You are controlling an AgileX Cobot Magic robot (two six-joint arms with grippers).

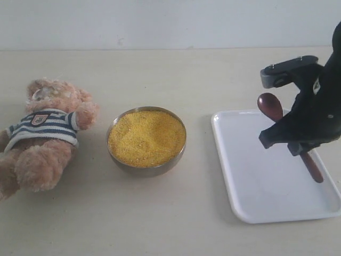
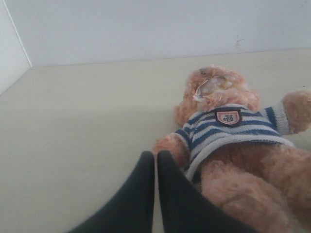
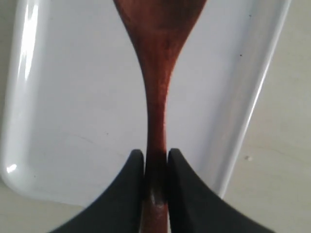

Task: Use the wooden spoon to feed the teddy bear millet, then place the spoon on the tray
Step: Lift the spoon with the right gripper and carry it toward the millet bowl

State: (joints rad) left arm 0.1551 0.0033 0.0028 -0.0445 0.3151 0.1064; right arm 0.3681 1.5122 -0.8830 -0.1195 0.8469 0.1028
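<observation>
Wooden spoon one, tray one, bear one

Pale beige table, three things down on it: the teddy bear flat on its back out at nine o'clock, a metal bowl full of millet dead centre, near the bear's paw, and the white tray lying at three to four o'clock, apart from the bowl.
</observation>
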